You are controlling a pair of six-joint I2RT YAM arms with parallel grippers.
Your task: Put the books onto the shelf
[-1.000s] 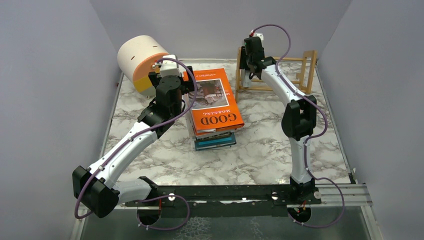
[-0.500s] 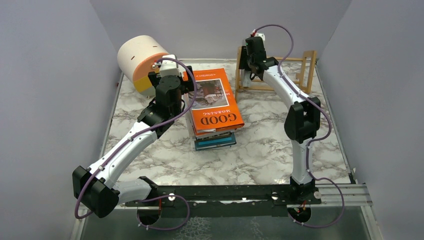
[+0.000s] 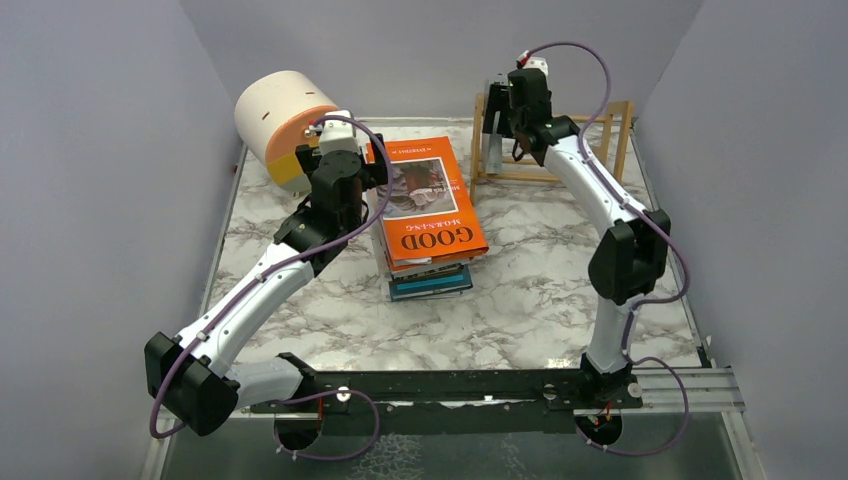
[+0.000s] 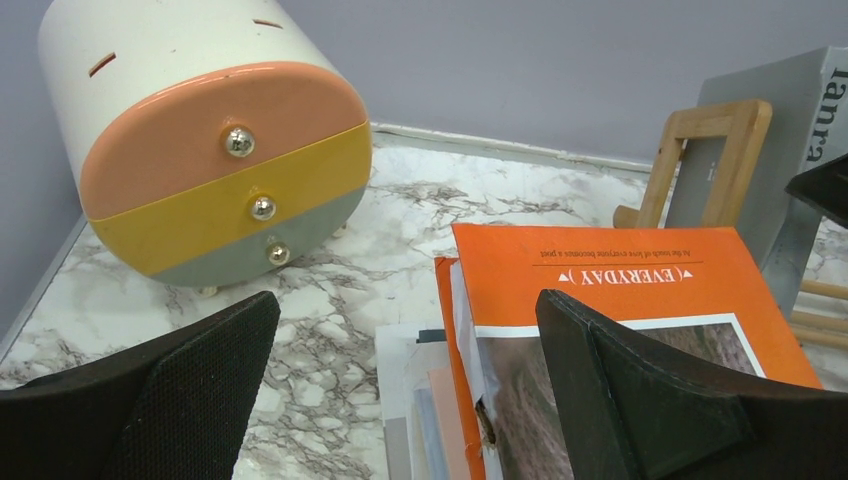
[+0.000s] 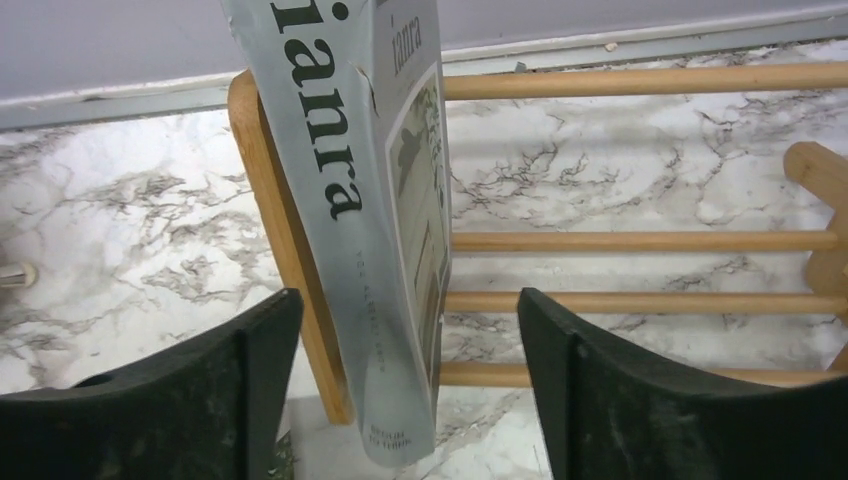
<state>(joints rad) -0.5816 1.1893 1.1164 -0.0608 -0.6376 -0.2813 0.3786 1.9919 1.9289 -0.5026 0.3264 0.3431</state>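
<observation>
A stack of books (image 3: 432,272) lies mid-table with an orange book (image 3: 430,200) (image 4: 620,280) on top. My left gripper (image 3: 372,168) (image 4: 408,300) hovers open over the stack's far left corner, one finger (image 4: 650,390) above the orange cover, the other (image 4: 190,400) over bare marble. A grey book (image 3: 492,142) (image 5: 350,200) stands upright and tilted against the left end frame of the light-wood shelf (image 3: 600,150) (image 5: 640,240). My right gripper (image 3: 505,125) (image 5: 405,330) is open astride the grey book, with a gap on each side.
A round cream, orange and yellow drawer drum (image 3: 280,120) (image 4: 200,150) sits at the back left, close to my left wrist. The marble table (image 3: 530,290) is enclosed by grey walls on three sides. The shelf's dowel rails (image 5: 650,300) stretch right of the grey book.
My right gripper's jaws have spread and let go of the grey book, which now leans in the shelf. The right arm's elbow has swung right. The left arm has not moved.
</observation>
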